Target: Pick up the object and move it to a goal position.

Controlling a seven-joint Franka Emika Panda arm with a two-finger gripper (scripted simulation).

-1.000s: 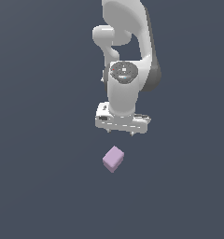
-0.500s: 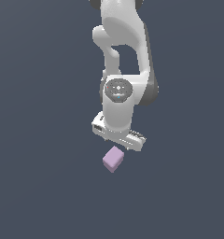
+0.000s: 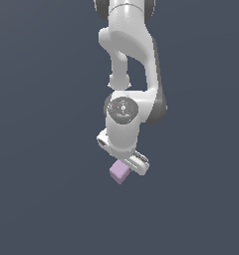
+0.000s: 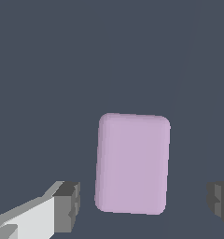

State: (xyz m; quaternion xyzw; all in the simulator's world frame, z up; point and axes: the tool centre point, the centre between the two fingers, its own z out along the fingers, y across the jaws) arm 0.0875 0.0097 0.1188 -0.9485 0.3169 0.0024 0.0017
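Note:
The object, a small pale lilac cube (image 3: 119, 173), rests on the dark grey floor. In the exterior view my white gripper (image 3: 123, 160) hangs straight down just over it, and its hand covers the cube's upper edge. In the wrist view the cube (image 4: 132, 163) lies between my two grey fingertips, one finger (image 4: 67, 206) on one side and the other (image 4: 220, 203) on the far side. There is a gap on each side, wider on the second. The gripper (image 4: 144, 205) is open and touches nothing.
A plain dark grey floor (image 3: 42, 199) surrounds the cube on all sides. The white arm (image 3: 129, 55) rises above the gripper toward the top of the exterior view.
The arm has come down toward the cube and the hand has turned about its axis. The cube has not moved.

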